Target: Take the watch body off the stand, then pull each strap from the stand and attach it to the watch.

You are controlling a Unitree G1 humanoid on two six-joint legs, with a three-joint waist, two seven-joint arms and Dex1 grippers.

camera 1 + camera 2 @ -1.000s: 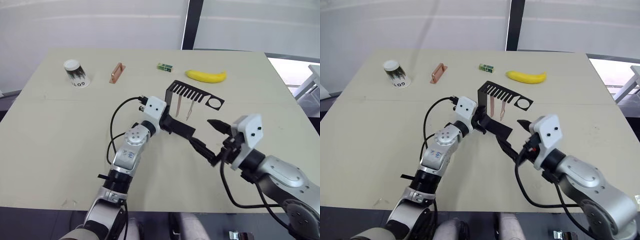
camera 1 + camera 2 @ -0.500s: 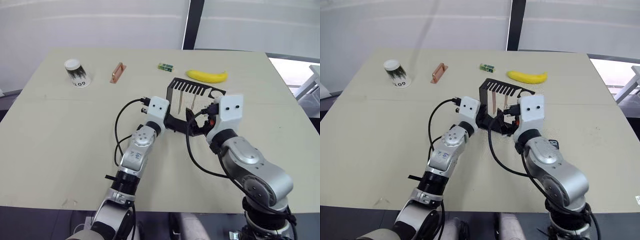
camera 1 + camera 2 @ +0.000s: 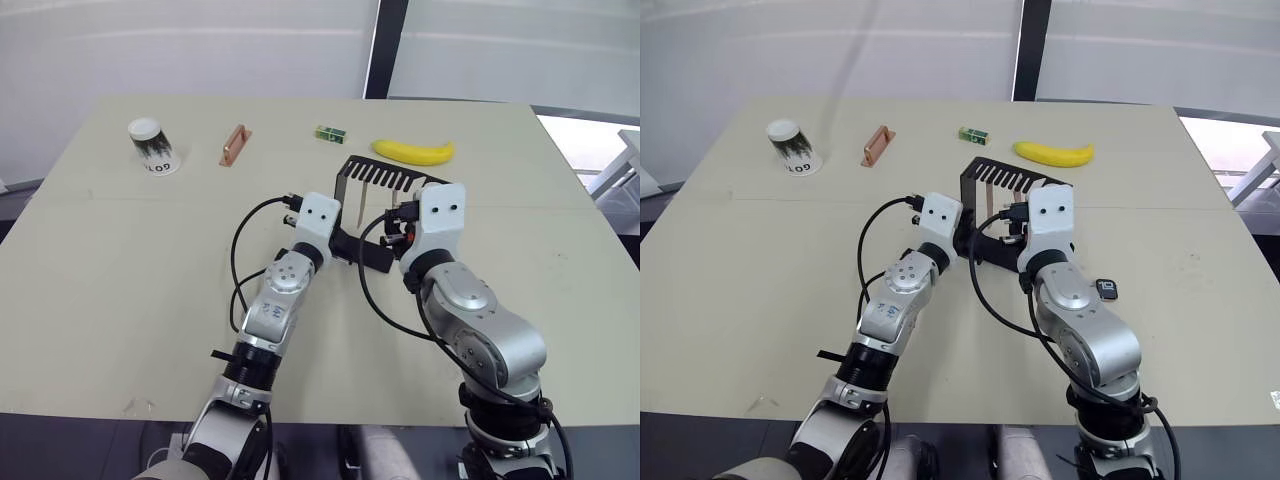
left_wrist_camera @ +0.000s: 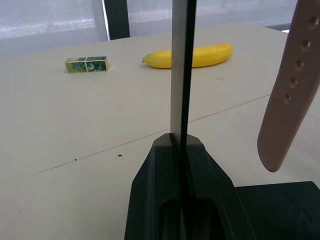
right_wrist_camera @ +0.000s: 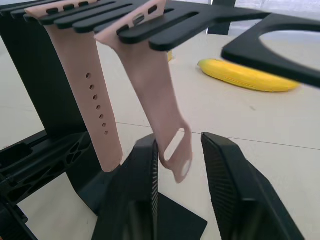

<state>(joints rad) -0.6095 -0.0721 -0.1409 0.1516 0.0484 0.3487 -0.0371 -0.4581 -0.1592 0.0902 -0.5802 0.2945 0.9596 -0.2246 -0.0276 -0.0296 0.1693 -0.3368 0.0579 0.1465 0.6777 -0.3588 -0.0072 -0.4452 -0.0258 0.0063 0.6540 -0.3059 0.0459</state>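
Observation:
The black stand (image 3: 386, 176) rests mid-table, and my left gripper (image 4: 178, 142) is shut on the edge of its upright (image 4: 182, 75). Two pink straps hang from the comb teeth: one with holes (image 5: 100, 115), one ending in a loop (image 5: 165, 105). My right gripper (image 5: 180, 139) is open, one finger on each side of the looped strap's lower end, with a gap still showing beside it. The watch body (image 3: 1106, 289) lies flat on the table to the right of my right arm, off the stand.
A banana (image 3: 413, 152) lies just behind the stand. Along the far side are a small green block (image 3: 329, 133), a copper bar (image 3: 233, 145) and a paper cup (image 3: 153, 146). My two forearms meet close together at the stand.
My right arm swung in from the table's front right to the stand, and its fingers narrowed around the looped strap's end. The left gripper kept its hold on the upright.

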